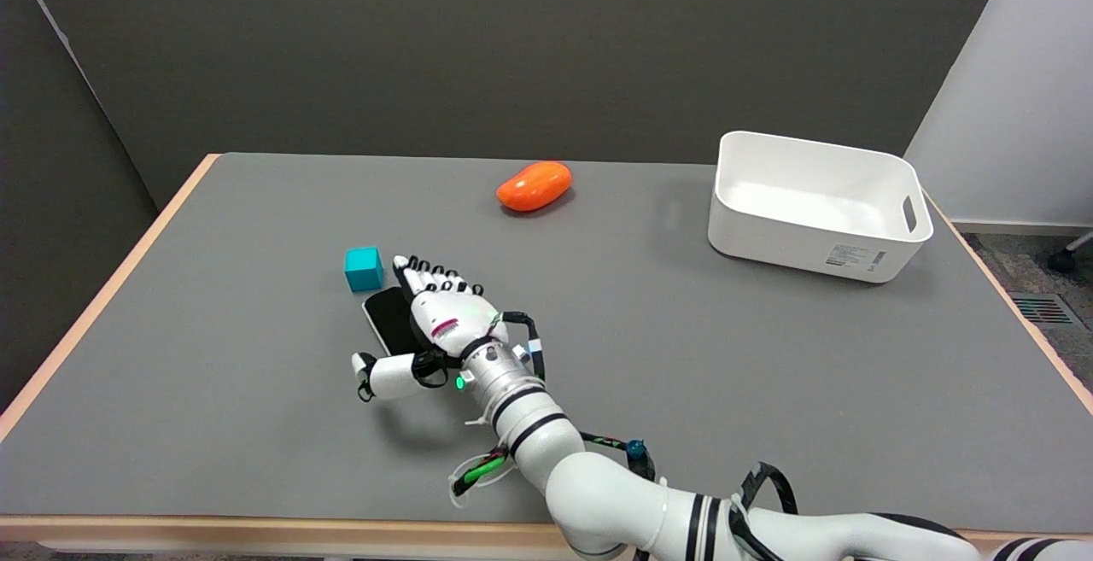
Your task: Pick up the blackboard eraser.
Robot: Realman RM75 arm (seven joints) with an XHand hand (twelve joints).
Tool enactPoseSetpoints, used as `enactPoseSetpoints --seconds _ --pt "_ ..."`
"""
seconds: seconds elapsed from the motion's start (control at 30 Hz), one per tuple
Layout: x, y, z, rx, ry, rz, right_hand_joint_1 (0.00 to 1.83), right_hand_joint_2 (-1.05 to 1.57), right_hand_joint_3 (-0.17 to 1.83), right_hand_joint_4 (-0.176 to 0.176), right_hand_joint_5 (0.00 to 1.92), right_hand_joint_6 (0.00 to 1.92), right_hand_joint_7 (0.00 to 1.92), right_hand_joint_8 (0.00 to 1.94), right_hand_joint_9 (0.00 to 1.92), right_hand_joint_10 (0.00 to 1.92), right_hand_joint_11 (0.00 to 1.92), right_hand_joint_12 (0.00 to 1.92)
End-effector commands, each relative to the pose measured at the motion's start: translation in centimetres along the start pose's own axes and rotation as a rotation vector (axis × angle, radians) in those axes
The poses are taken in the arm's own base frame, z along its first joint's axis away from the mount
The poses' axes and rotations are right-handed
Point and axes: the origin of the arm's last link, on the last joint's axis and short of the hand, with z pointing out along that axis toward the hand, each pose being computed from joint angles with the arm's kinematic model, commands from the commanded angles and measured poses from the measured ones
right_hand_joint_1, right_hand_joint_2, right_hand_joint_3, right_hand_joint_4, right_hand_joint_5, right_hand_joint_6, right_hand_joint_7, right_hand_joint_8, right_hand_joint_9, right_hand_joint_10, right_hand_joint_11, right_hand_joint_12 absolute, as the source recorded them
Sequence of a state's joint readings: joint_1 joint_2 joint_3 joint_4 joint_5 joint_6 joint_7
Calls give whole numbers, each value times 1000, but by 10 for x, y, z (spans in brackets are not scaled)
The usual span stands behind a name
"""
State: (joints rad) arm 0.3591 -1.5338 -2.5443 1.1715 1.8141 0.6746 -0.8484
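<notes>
You have a black blackboard eraser (389,319) under the white-and-black right hand (444,313), a teal cube (364,269), an orange oval object (534,185), a white bin (815,204) and a grey table (683,356).

Tight at 11 o'clock of the black eraser (390,319): teal cube (364,268) just beside it. Orange object (534,185) well apart at 1 o'clock. White bin (815,204) far off at 2 o'clock. Open grey bench (213,356) toward 9 o'clock.
</notes>
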Motion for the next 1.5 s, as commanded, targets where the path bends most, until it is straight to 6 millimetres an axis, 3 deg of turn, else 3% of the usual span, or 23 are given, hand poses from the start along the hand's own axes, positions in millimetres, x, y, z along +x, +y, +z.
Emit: enactPoseSetpoints --seconds 0.03,0.4,0.7,0.83,0.9,0.93,1.07,1.13,1.2,1.33,1.43,1.5 --pt "-9 2 19 -15 -87 -13 484 687 923 -176 -1 20 -1 250 -1 718 -1 1059" --pt "-11 9 23 -37 -87 -14 470 663 834 -176 -1 -1 -1 276 -1 739 -1 1114" --pt "-4 6 25 -6 -44 -87 604 728 804 -176 -1 -1 6 444 179 919 7 1269" --pt "0 4 24 17 -5 -116 739 792 892 -176 -1 -1 2 762 272 1212 205 1421" --pt "2 2 22 46 26 -149 925 782 897 -176 -1 82 0 1143 53 1665 369 1596" --pt "2 1 22 58 37 -161 973 800 887 -176 -1 139 -1 1299 -1 1798 387 1666" --pt "8 -4 15 129 148 -260 994 929 828 -176 133 313 -1 1745 27 1921 9 1921" --pt "12 -6 12 158 195 -294 1033 945 828 -176 162 431 -1 1820 33 1921 -1 1921" --pt "18 -8 11 170 221 -306 1094 945 816 -176 176 763 -1 1897 122 1921 -1 1921" --pt "26 -12 11 189 250 -318 1101 989 761 -176 140 998 -1 1906 189 1921 -1 1921" --pt "33 -14 11 199 271 -321 1626 1120 436 -176 143 1023 -1 1907 423 1921 -1 1921" --pt "37 -16 11 206 283 -325 1627 1108 456 -176 144 1057 -1 1909 430 1921 -1 1921"
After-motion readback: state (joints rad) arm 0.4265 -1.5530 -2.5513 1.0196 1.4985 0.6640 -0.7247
